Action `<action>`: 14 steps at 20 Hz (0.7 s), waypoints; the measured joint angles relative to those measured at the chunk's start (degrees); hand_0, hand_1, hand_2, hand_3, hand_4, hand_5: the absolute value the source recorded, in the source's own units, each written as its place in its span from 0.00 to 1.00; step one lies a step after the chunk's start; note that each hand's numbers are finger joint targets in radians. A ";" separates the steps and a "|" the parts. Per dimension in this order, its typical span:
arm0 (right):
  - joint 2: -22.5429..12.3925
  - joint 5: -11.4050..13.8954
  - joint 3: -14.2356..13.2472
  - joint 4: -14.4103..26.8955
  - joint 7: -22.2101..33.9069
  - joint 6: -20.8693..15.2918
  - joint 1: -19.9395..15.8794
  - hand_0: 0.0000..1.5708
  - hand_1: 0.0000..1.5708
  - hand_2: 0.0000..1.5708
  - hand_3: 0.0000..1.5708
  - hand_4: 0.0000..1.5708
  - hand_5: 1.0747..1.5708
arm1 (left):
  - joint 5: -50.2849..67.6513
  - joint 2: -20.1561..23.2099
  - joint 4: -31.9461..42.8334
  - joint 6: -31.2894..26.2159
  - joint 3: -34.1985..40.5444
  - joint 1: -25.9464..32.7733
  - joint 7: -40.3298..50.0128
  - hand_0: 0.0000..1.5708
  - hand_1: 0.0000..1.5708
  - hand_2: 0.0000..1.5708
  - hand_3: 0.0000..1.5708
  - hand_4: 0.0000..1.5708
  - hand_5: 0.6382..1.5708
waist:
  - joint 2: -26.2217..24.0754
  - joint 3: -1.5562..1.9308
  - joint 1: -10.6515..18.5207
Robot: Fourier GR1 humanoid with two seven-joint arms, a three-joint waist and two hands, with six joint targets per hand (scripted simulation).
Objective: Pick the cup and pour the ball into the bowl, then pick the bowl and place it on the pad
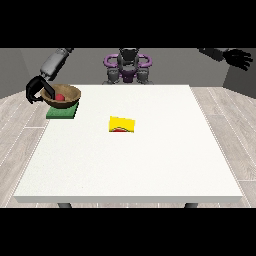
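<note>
On green pad [61, 113], bowl [63, 95], hand [36, 90] gripping rim

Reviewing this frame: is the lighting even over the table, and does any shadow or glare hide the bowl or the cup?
Front view: the white table is evenly lit, no glare; the brown bowl on the green pad shows the red ball inside; the yellow cup lies clearly visible; the robot hand at the view's left is dark against the floor.
</note>
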 measured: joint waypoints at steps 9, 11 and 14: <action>-0.84 -0.58 -0.13 4.03 0.81 3.29 -1.85 0.00 0.00 0.00 0.00 0.00 0.57 | -1.26 -3.37 -3.62 1.77 -3.38 1.00 1.27 0.00 0.00 0.00 0.00 0.57 0.99 | -2.62 0.06 0.67; -1.77 -0.17 0.23 5.11 2.26 4.10 -2.38 0.00 0.00 0.00 0.00 0.00 0.57 | -1.68 -6.60 -7.03 3.30 -6.17 0.96 4.28 0.00 0.00 0.00 0.00 0.57 0.99 | -5.31 0.11 1.07; -1.02 0.48 2.10 3.84 5.45 5.90 -3.93 0.00 0.00 0.00 0.00 0.30 0.72 | -3.12 -10.07 -8.06 5.59 -9.24 1.70 7.71 0.00 0.00 0.00 0.00 0.57 0.99 | -11.55 0.04 -0.01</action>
